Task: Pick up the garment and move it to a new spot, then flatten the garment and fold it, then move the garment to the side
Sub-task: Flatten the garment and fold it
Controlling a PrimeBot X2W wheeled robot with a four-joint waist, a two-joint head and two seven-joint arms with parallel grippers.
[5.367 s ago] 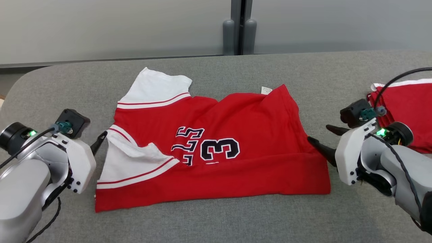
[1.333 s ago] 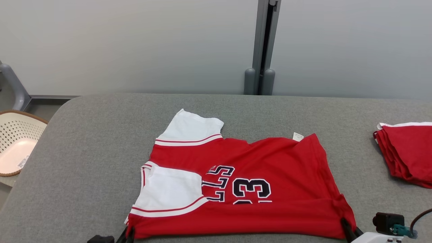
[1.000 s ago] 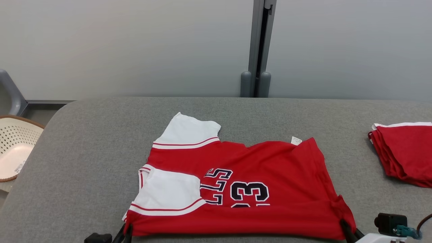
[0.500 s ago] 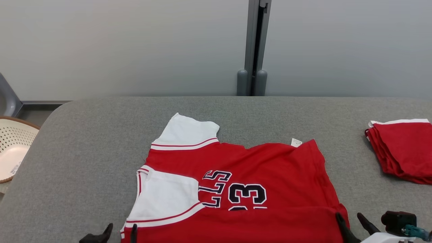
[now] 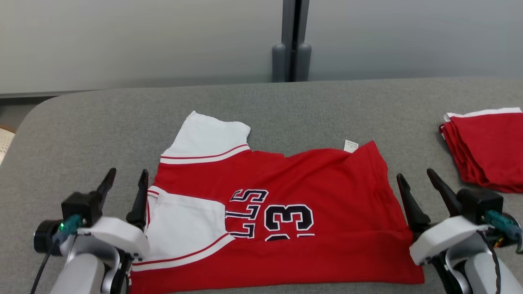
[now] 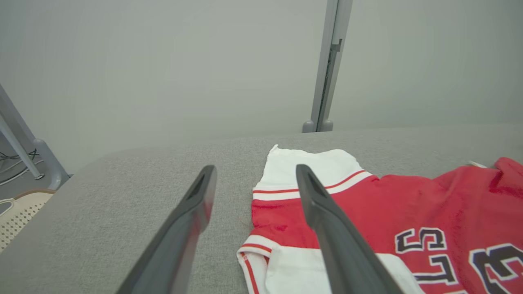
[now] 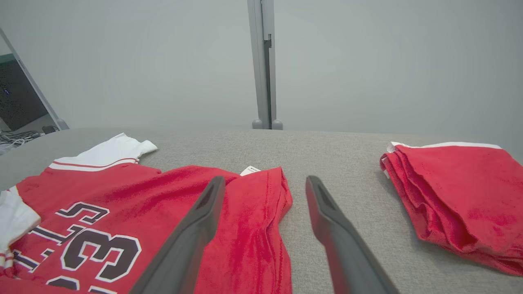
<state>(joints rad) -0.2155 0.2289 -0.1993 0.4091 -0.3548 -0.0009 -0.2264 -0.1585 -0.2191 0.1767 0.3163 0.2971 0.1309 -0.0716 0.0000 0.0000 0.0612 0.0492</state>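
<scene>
The left gripper (image 5: 127, 173), its 2 fingers spread and empty, sits at the left edge of the red-and-white garment (image 5: 310, 179), which lies mid-table on the grey surface (image 5: 81, 122). The right gripper (image 5: 414, 174), also open-jawed and empty, flanks its right edge. A folded red pile (image 5: 486, 151) lies far right.

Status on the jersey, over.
Left gripper open, right gripper open, flanking jersey. Jersey on table, near edge folded over. Folded red pile far right, apart.
</scene>
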